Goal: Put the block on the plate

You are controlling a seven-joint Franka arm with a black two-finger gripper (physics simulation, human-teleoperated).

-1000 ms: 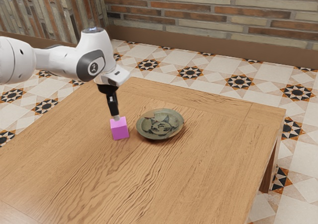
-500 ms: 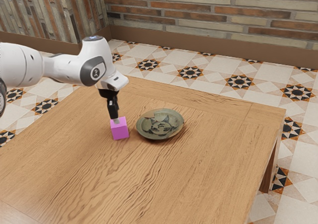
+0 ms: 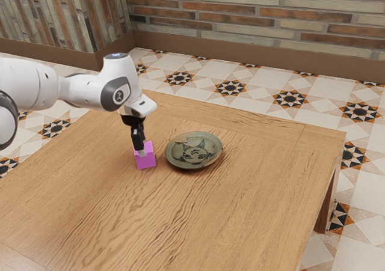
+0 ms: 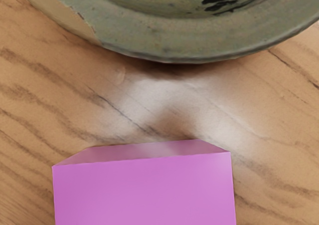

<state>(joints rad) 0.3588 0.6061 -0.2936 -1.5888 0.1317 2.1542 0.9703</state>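
In the exterior view my gripper [image 3: 142,152] points down at the pink block [image 3: 146,160], its lower end overlapping the block's upper part. Whether it is open or shut cannot be made out. The block rests on the wooden table, just beside the plate [image 3: 194,151] and apart from it. Large at the lower edge of the wrist view is the block [image 4: 144,192], with a strip of wood between it and the rim of the greenish plate [image 4: 174,48]. The plate has a dark painted figure.
The wooden table [image 3: 240,205] extends around both objects, with its far edge in front of a patterned tile floor [image 3: 290,100]. A brick wall [image 3: 258,18] stands behind. The plate's raised rim is close to the block.
My hand has come down, and its lower end now overlaps more of the block. The arm has sunk with it. Block and plate have kept their places.
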